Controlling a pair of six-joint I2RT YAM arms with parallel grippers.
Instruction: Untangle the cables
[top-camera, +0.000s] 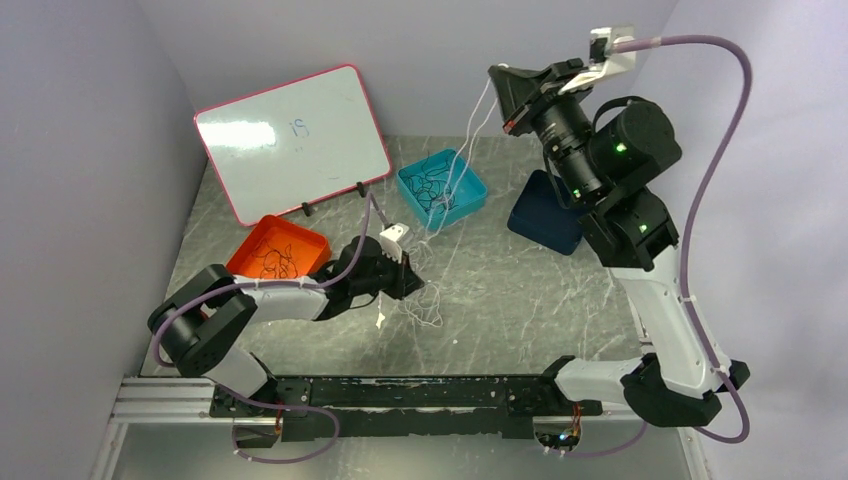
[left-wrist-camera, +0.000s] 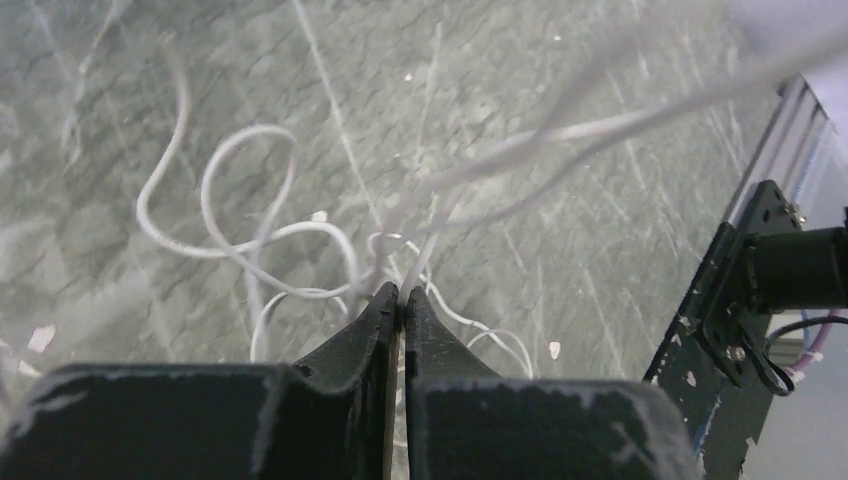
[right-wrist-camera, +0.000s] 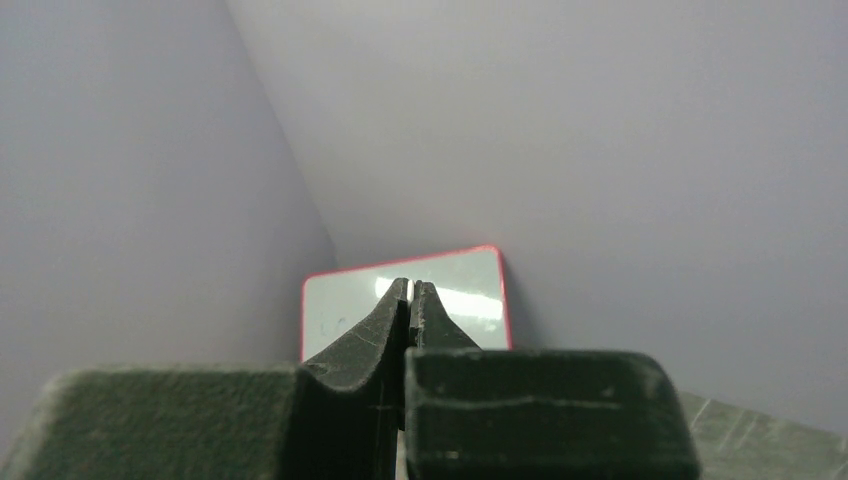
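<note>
**Both grippers closed, white cables strung between them**

Your left gripper (left-wrist-camera: 401, 296) sits low over the table (top-camera: 520, 300), its jaws pressed together on a strand of the white cables (top-camera: 427, 305). The wrist view shows the strand coming out right at the tips. More loops of the same white tangle lie loose on the table just beyond the fingertips.

Your right gripper (right-wrist-camera: 411, 290) is raised high above the far side of the table, facing the whiteboard (top-camera: 290, 140). Its jaws are also pressed together. From above, thin white strands run from its tips down to the left gripper, so it is pinching the white cables too (its own wrist view shows no strand clearly).

The rest of the cables are in trays. You have dark cables (top-camera: 432, 190) heaped in the teal tray (top-camera: 470, 178) and another dark bundle in the orange tray (top-camera: 305, 240), beside the left arm. A dark blue tray (top-camera: 540, 215) sits under the right arm.
</note>
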